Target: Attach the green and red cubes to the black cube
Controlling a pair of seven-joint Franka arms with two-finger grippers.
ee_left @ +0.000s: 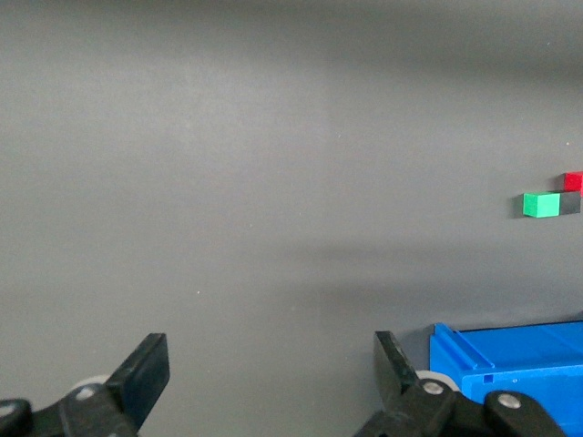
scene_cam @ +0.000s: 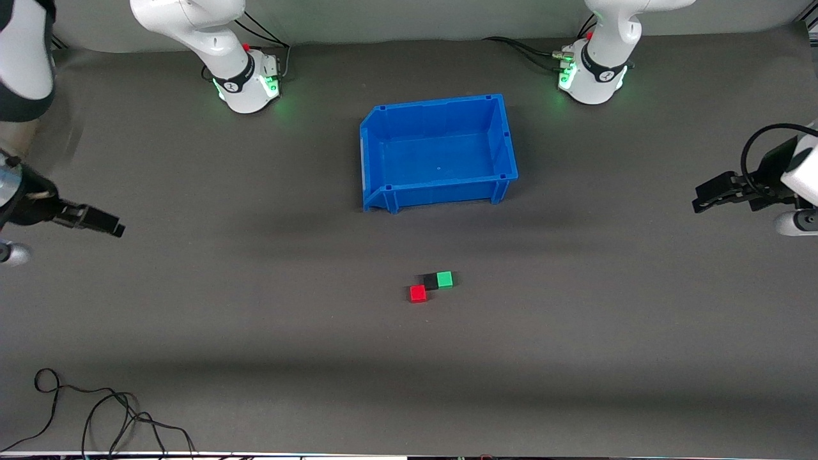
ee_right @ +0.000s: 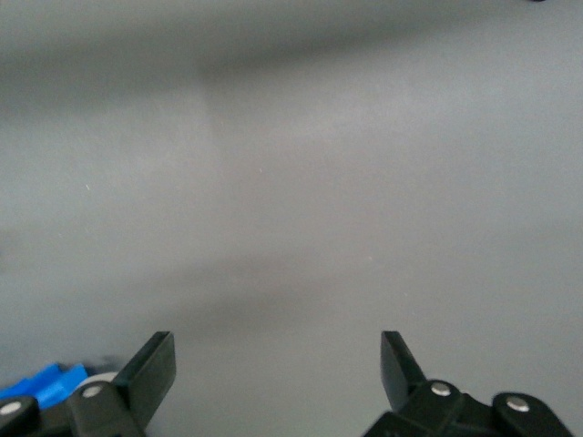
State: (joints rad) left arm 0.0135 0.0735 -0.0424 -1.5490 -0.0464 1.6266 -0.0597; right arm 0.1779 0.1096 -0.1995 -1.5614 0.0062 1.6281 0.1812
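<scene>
Cubes are being seen joined in a small cluster on the dark grey table (scene_cam: 255, 332), roughly midway between the two arms' ends and nearer to the front camera than the open blue plastic bin (scene_cam: 505, 137). With the small matte black cube (scene_cam: 430, 281) taken as the dial's centre in the front view, the bright green plastic cube (scene_cam: 445, 279) is lying at about three o'clock, touching it, and the bright red plastic cube (scene_cam: 418, 293) is sitting at about seven o'clock, meeting it at a corner edge. The bin is lying at about twelve o'clock from the cluster, well apart from it. The left gripper (scene_cam: 696, 199) is being held in the air over bare table at the left arm's end, at about three o'clock from the bin, with its fingers (ee_left: 146, 369) spread wide and nothing between them; the green cube and a slice of the red and black ones are showing in the left wrist view, with a corner of the bin close by the gripper. The right gripper (scene_cam: 118, 227) is being held over bare table at the right arm's end, at about nine o'clock from the cluster, its fingers (ee_right: 150, 369) likewise spread wide and empty. Loose black cables (scene_cam: 102, 415) are lying on the table edge nearest the front camera, toward the right arm's end.
</scene>
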